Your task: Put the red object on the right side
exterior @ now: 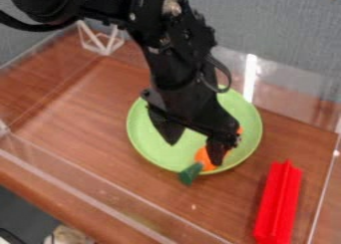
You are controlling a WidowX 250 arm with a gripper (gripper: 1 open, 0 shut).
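Gripper (197,143) hovering over green plate (158,151) at centre of frame, jaws standing wide | red object (278,202) lying at lower right of frame, apart from plate | orange carrot (204,160) resting on plate's lower edge, green top pointing toward bottom of frame

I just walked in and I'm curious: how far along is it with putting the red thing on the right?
The placing looks done: the red block lies on the table, right of the green plate. Nothing shows in hand; the open pincer is over the plate, by the carrot. Probably all that's left is for the arm to move away.
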